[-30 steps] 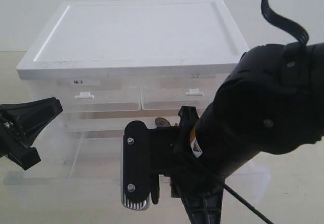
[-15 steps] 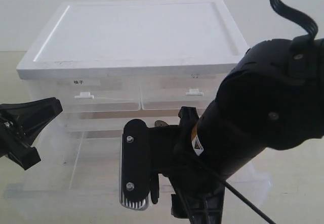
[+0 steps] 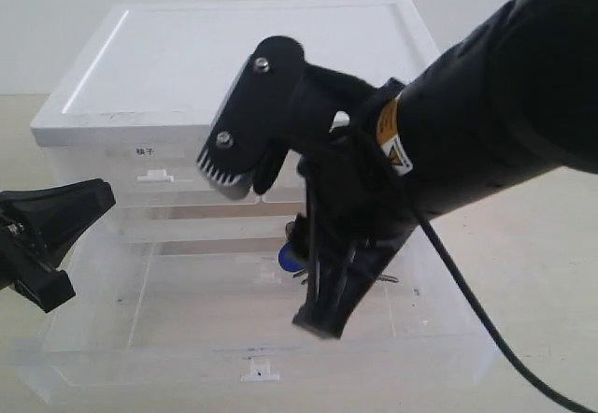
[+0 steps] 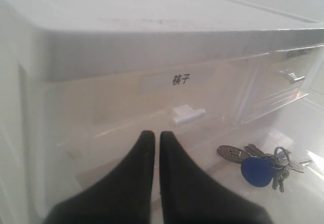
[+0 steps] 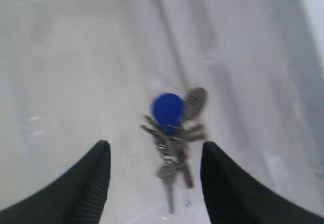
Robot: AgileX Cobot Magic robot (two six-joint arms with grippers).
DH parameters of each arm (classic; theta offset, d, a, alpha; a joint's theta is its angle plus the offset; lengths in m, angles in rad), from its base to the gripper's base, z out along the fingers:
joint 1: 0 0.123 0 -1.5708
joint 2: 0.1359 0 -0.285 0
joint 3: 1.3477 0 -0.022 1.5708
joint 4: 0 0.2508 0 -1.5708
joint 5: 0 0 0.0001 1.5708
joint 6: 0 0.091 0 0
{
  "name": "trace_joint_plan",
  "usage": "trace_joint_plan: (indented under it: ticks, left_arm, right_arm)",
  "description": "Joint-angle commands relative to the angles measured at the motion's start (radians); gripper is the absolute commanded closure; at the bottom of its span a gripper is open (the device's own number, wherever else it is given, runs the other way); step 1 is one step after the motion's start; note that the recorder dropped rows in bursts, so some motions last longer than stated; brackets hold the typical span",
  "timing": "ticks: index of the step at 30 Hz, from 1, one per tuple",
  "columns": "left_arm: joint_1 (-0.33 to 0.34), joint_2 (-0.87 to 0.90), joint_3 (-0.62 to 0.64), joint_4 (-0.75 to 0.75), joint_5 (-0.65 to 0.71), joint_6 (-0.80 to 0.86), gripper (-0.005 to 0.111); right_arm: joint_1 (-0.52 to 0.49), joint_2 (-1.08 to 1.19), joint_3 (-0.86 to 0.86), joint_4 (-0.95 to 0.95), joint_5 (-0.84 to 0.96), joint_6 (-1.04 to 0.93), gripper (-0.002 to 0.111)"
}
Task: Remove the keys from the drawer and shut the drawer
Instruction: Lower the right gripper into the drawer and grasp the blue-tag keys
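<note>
The lowest drawer [image 3: 140, 352] is pulled far out, and its white tab handle [image 3: 260, 371] faces front. The keys [image 5: 172, 133] lie on the drawer floor, with the blue fob [image 5: 168, 110] and a grey oval tag [image 5: 195, 102]. From outside the fob [image 3: 291, 257] and bits of the tag and keys show. My right gripper [image 3: 276, 249] hangs open above the keys [image 4: 258, 162], pointing down into the drawer, with a finger on each side of them and nothing held. My left gripper [image 3: 105, 196] is shut and empty. It waits to the left of the cabinet, level with the upper drawers.
The white-topped cabinet [image 3: 252, 58] has two half-width labelled drawers above, and the left one's handle [image 4: 188, 115] sits just past my left fingertips [image 4: 147, 139]. The drawer's translucent walls surround the keys. The right arm [image 3: 486, 123] hides the cabinet's right front.
My right gripper has risen from the drawer's front edge and swung over the inside of the drawer, above the keys. The drawer front has come a little nearer. The left gripper has stayed put.
</note>
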Motion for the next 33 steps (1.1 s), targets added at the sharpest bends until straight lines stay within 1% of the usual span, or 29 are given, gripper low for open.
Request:
trace_joint_plan:
  ticks: [1,5,8,10,12,16,19,21,22,25,29,33]
  left_arm:
    - [0.001,0.006,-0.003,-0.010,-0.010,-0.003,0.102]
    - [0.001,0.006,-0.003,-0.010,-0.010,-0.005,0.102]
    - [0.001,0.006,-0.003,-0.010,-0.010,-0.007,0.102]
    - [0.001,0.006,-0.003,-0.010,-0.010,-0.007,0.102]
    - [0.001,0.006,-0.003,-0.009,-0.010,-0.007,0.102]
    - [0.001,0.006,-0.003,0.001,-0.010,-0.007,0.102]
    - [0.001,0.006,-0.003,0.007,-0.010,-0.007,0.102]
    - [0.001,0.006,-0.003,0.007,-0.010,-0.007,0.102]
    - [0.001,0.006,-0.003,0.007,-0.010,-0.007,0.102]
    - [0.001,0.006,-0.003,0.007,-0.010,-0.007,0.102]
    - [0.001,0.006,-0.003,0.009,-0.010,-0.007,0.102]
    - [0.001,0.006,-0.003,0.008,-0.010,-0.007,0.102]
  right_arm:
    - [-0.046,0.056,-0.004,-0.251,0.008,0.310,0.060]
    - [-0.111,0.136,-0.009,-0.084,0.046,0.145,0.060]
    - [-0.132,0.170,-0.044,0.071,0.063,-0.014,0.060]
    - [-0.144,0.178,-0.072,0.139,0.076,-0.078,0.060]
    - [-0.156,0.178,-0.085,0.141,0.054,-0.085,0.060]
    - [-0.211,0.178,-0.095,0.136,0.038,-0.088,0.059]
    - [-0.258,0.178,-0.095,0.208,0.027,-0.120,0.059]
    - [-0.279,0.178,-0.095,0.316,0.026,-0.179,0.059]
    - [-0.281,0.178,-0.095,0.354,0.026,-0.207,0.058]
    - [-0.281,0.178,-0.095,0.368,0.021,-0.230,0.049]
    - [-0.279,0.201,-0.095,0.356,0.038,-0.152,0.049]
    - [-0.235,0.194,-0.104,0.309,0.083,-0.142,0.049]
